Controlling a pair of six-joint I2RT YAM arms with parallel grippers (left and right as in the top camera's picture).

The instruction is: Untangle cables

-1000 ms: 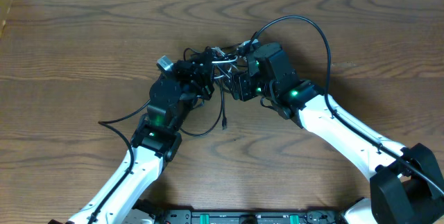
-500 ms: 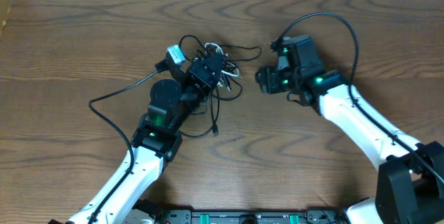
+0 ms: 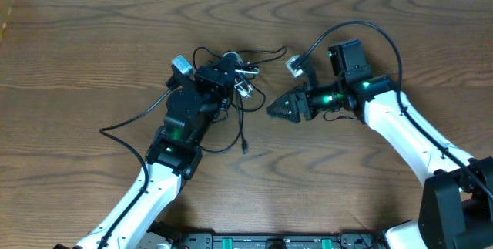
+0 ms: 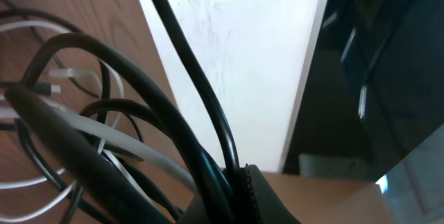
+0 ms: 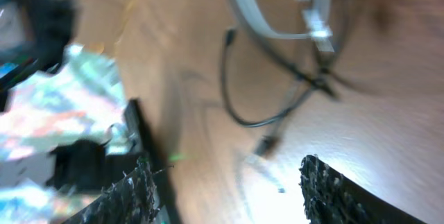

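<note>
Though near the cables (image 3: 243, 87), two black and one white, right claw (image 5: 227, 175) wide, empty; left claw (image 3: 227, 75) tight on them.

I'm looking at a brown wood-grain table (image 3: 92, 48). The tangled cables (image 3: 240, 87), black and white, bunch right at the left end effector (image 3: 227, 75); I can't tell whether the knot itself rests on the wood. One black cord (image 3: 243, 126) trails from that end effector toward the arm bases. Its plug (image 3: 245, 149) hangs above the table, short of the right end effector (image 3: 271, 112).
</note>
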